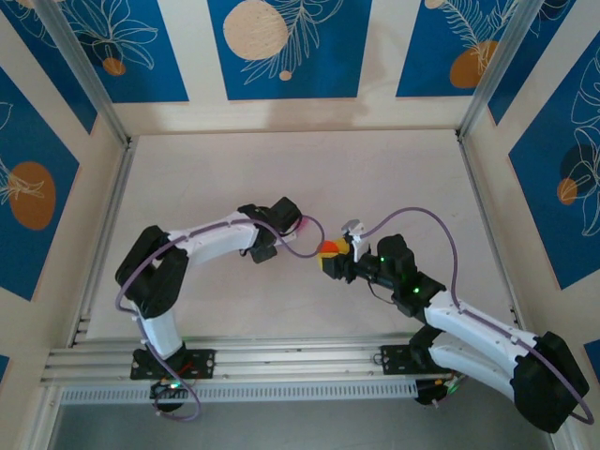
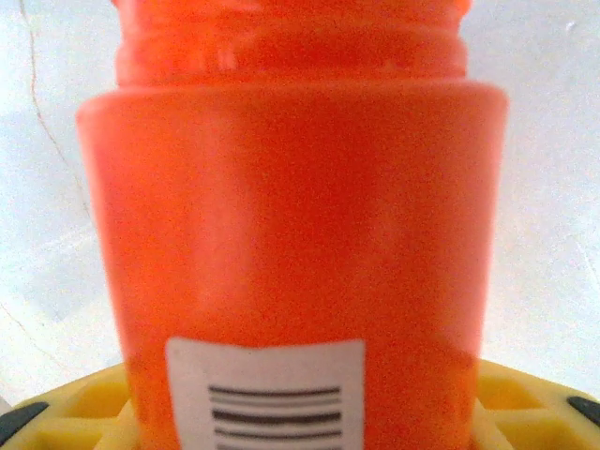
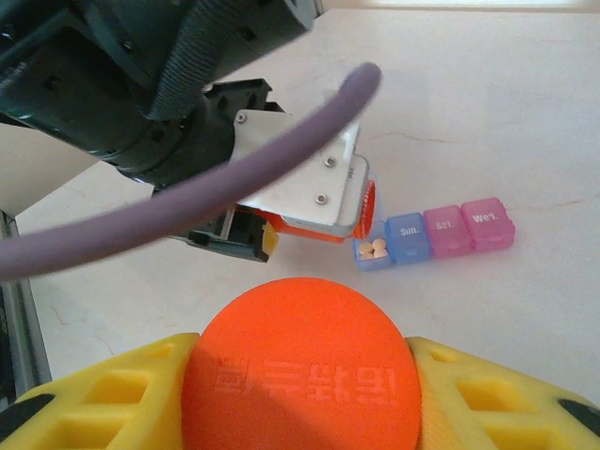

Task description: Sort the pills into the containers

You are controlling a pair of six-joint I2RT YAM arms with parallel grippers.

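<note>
Left end effector [image 1: 296,225]: closed on the orange bottle [image 2: 291,234]. The left wrist view shows its yellow fingers [image 2: 75,412] against the bottle's lower sides.
Orange bottle: uncapped, with a bare threaded neck. A white barcode label [image 2: 267,389] is on its wall near the fingers.
Right end effector [image 1: 330,255]: closed on the orange cap [image 3: 302,366]. The cap sits between two yellow fingers [image 3: 94,398], and raised lettering is visible on its face.
Arm positions: in the top view both end effectors are near the middle of the bench [image 1: 375,169]. They face each other, close but apart.
Containers [image 3: 441,232]: a strip of joined translucent boxes lying flat on the bench, seen in the right wrist view beyond the cap. The blue, purple-pink and pink lids are shut, and each carries a short printed word.
Open compartment: at the end of the strip next to the blue box and nearest the left end effector, with no lid covering it.
Pills [image 3: 373,249]: a few pale round ones lying inside the open compartment.
Bottle relative to containers: the bottle's orange end is just above and beside the open compartment. Contact cannot be determined.
Cable [image 3: 187,202]: a purple lead crossing the right wrist view in front of the left end effector.
Bench surface: pale, with faint hairline marks.
</note>
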